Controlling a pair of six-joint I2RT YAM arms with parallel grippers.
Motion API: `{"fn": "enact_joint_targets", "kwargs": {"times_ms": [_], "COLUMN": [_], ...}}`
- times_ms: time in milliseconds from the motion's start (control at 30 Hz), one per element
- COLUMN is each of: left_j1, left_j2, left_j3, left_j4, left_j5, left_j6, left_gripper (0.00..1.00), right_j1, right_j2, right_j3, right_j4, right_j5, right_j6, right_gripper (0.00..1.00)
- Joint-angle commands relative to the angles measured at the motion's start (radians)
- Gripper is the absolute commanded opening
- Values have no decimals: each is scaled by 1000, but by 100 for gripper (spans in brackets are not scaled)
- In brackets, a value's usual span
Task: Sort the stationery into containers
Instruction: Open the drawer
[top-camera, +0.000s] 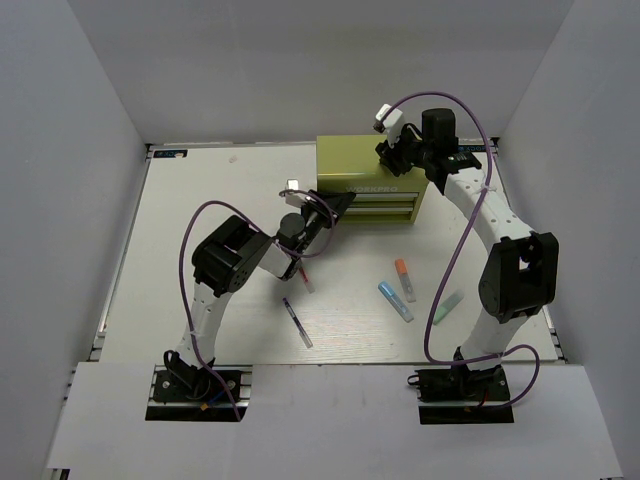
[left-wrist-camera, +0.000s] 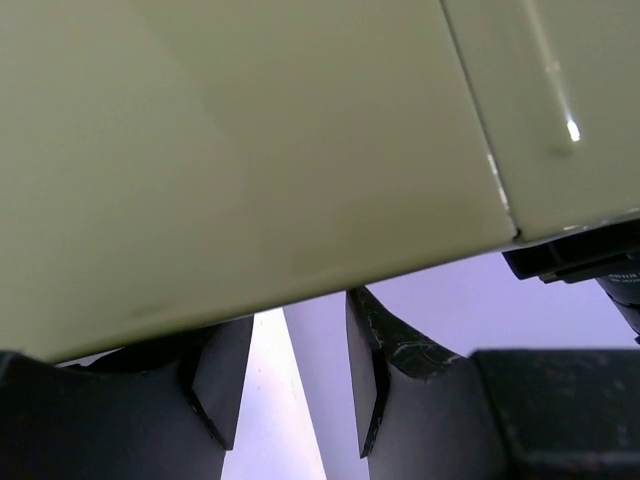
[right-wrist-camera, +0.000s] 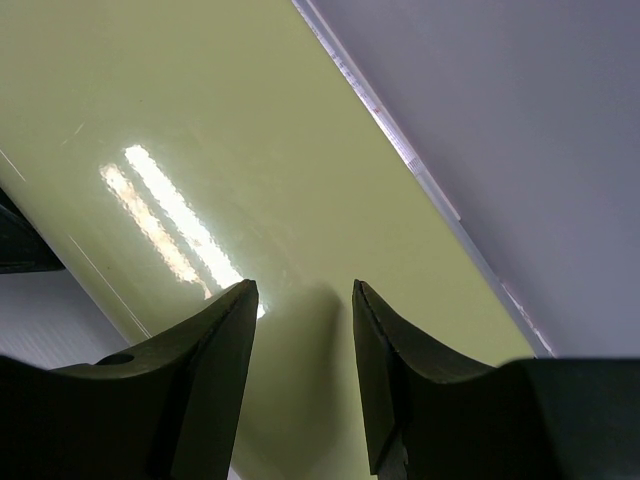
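Reaching toward the far middle of the table (top-camera: 190, 200), the left gripper (top-camera: 338, 206) sat at the left front corner of the olive tool chest (top-camera: 365, 160). In its wrist view the fingers (left-wrist-camera: 225, 375) were apart with nothing between them, and the chest's wall (left-wrist-camera: 250, 150) filled the frame just above them; whether they touched it could not be told.

Near the near edge, left of centre, lay a thin purple-tipped pen (top-camera: 297, 322). A second thin pen (top-camera: 307, 284) with a reddish end lay just beyond it, partly hidden under the left arm.

The chest stood against the far edge, its two drawers (top-camera: 382, 205) facing the near edge.

Right of centre lay a blue marker (top-camera: 395, 301), with an orange-capped marker (top-camera: 404, 281) just beside it. A pale green stick (top-camera: 447, 307) lay nearer the right edge.

The right gripper (top-camera: 397, 155) hung over the chest's right end. Its fingers (right-wrist-camera: 215, 370) were spread, nothing between them, with the glossy top (right-wrist-camera: 200, 120) right beneath.
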Motion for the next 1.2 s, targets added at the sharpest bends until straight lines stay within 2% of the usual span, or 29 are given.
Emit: {"fn": "enact_joint_targets", "kwargs": {"times_ms": [0,300,567,800,967,1167], "left_j1": [5,5,5,5,-4,-4], "left_j2": [-47,-26,14,14,23,33], "left_j3": [6,-3,66,66,66,75], "left_j4": [475,475,475,475,475,475], "left_j5": [-51,-103,-113,-179,-226,-245], "left_j6": [13,32,32,32,32,32], "left_gripper": [52,45,45,45,40,28], "right_j1": [-2,0,-2,1,4,4], "right_j2": [14,23,31,52,74,65], "right_j3": [25,29,31,60,72,48], "right_j4": [-26,-27,-34,-70,-129,-152], "right_j5": [13,22,33,48,50,50], "right_j6": [-11,-11,-17,-25,-52,-78], "right_gripper": [49,49,49,48,43,41]}}
